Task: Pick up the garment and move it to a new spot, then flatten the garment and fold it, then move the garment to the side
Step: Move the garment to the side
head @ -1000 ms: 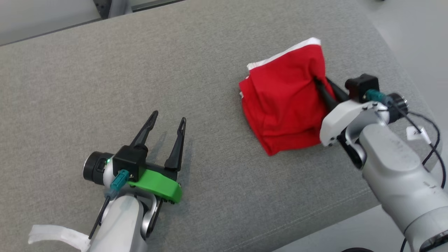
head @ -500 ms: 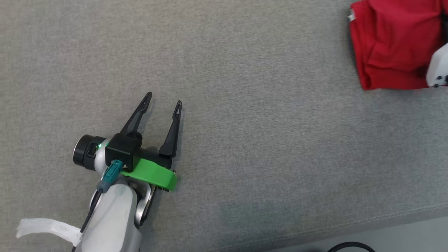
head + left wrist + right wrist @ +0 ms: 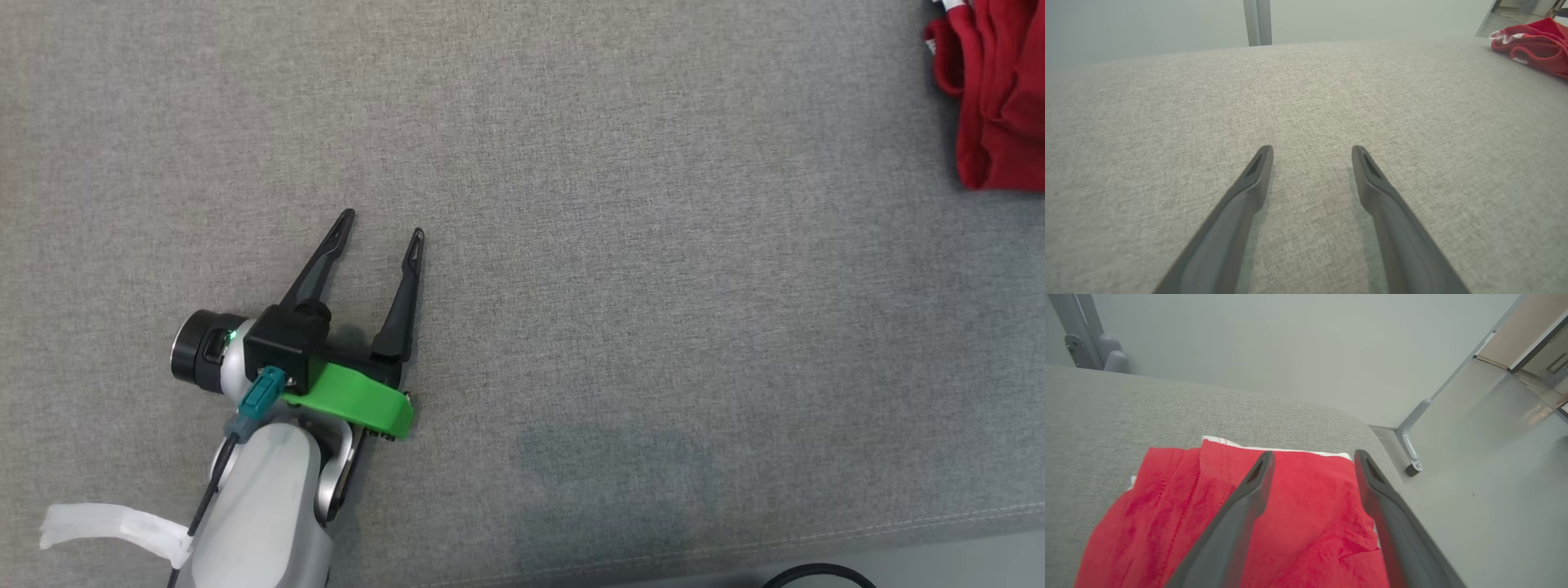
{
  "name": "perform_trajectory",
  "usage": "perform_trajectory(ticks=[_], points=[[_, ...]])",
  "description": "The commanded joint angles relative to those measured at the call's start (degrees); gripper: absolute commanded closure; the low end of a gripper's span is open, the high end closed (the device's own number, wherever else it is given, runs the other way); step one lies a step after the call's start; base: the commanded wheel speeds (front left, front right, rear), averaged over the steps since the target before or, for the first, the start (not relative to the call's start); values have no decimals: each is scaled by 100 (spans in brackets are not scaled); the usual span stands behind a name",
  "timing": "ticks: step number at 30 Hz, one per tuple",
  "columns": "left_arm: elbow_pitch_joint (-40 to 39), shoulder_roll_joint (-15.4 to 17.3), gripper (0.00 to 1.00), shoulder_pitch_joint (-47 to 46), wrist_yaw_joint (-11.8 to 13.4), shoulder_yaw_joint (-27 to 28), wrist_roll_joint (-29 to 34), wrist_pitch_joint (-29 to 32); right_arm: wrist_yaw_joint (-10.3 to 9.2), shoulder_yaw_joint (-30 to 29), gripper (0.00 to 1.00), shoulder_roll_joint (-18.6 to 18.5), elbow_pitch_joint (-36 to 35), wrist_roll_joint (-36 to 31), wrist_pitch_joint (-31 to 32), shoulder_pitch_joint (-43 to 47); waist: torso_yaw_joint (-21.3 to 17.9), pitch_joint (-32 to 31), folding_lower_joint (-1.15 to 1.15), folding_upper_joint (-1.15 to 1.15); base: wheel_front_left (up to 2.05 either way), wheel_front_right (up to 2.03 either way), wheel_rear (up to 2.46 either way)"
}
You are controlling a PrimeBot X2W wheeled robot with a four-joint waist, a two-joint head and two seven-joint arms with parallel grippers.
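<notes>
Garment of red cloth with white trim (image 3: 996, 90) parked near the corner, nothing gripped

Head view: the garment lies bunched at the far right of the grey woven upholstered surface (image 3: 653, 245), cut off by the frame's edge. The left gripper (image 3: 384, 224) rests low over bare fabric at the lower left, well apart from the garment. Its two long dark fingers are spread wide and nothing is between them.

Left wrist view: the left gripper (image 3: 1311, 150) points across bare upholstery with its jaws fully parted and empty. The garment (image 3: 1535, 41) shows as a low red heap at the upper right, its layers looking loose and not crisp.

Right wrist view: the right gripper (image 3: 1313, 454) hangs over the garment (image 3: 1310, 514) with its jaws wide. Red cloth shows between and to the left of the fingers, and no fold is pinched. Whether the fingertips touch the cloth cannot be told. The white-trimmed edge lies just beyond the tips, close to the rounded corner of the surface, with the pale floor (image 3: 1474, 490) directly past it.

Judged from this, the garment is folded and set aside, so the risk lies in pulling away. A finger dragging low could snag a layer and undo the fold, or nudge the stack over the nearby corner onto the floor. Lifting clear before moving sideways would avoid both
</notes>
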Motion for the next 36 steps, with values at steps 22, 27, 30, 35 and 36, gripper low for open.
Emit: perform_trajectory(ticks=[22, 27, 30, 35, 36], points=[[663, -128, 0, 930, 83, 880, -71, 5, -9, 929, 0, 1674, -2179, 1031, -15, 2929, 53, -1991, -1, 0, 0, 0, 0], [736, -137, 0, 1193, 90, 1036, -97, 4, -9, 996, 0, 1970, -2457, 1129, -15, 3523, 97, -2322, -1, 0, 0, 0, 0], [766, -142, 0, 1325, 97, 1092, -107, 5, -9, 1051, 0, 2068, -2565, 1039, -15, 3821, 122, -2483, -1, 0, 0, 0, 0], [789, -142, 0, 1516, 187, 1141, -229, 5, -9, 973, 0, 2215, -2679, 910, -15, 4174, 166, -2741, -1, 0, 0, 0, 0], [799, -142, 0, 1563, 214, 1158, -259, 5, -9, 950, 0, 2249, -2700, 909, -15, 4248, 172, -2788, -1, 0, 0, 0, 0]])
